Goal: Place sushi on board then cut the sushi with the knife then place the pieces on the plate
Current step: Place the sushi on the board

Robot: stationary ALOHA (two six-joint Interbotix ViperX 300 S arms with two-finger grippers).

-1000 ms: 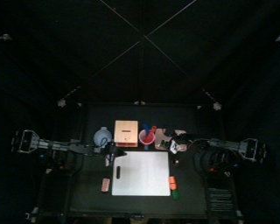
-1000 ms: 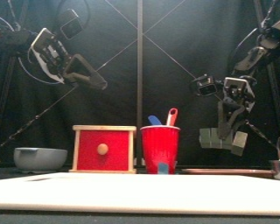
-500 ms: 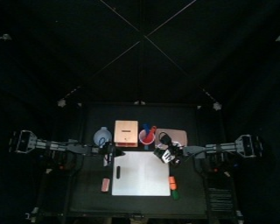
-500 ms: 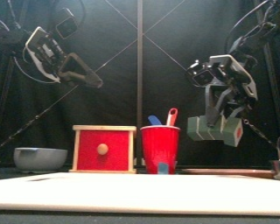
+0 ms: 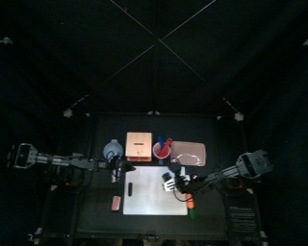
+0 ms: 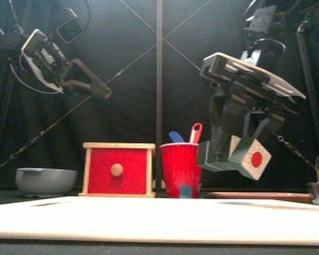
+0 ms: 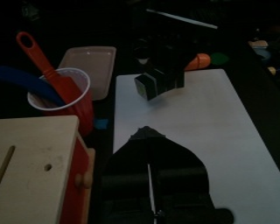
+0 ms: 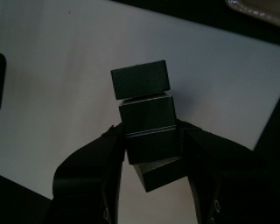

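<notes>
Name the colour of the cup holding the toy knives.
The cup is red, clearest in the front view.

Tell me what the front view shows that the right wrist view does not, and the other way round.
Only the front view: the wooden box, the red cup with two toy knives, the blue-grey bowl, and the white, red-centred end of the sushi roll. Only the right wrist view: the jaws close on just one of the roll's blocks. Both: the right gripper holding the roll, a row of separate blocks, over the white board.
</notes>
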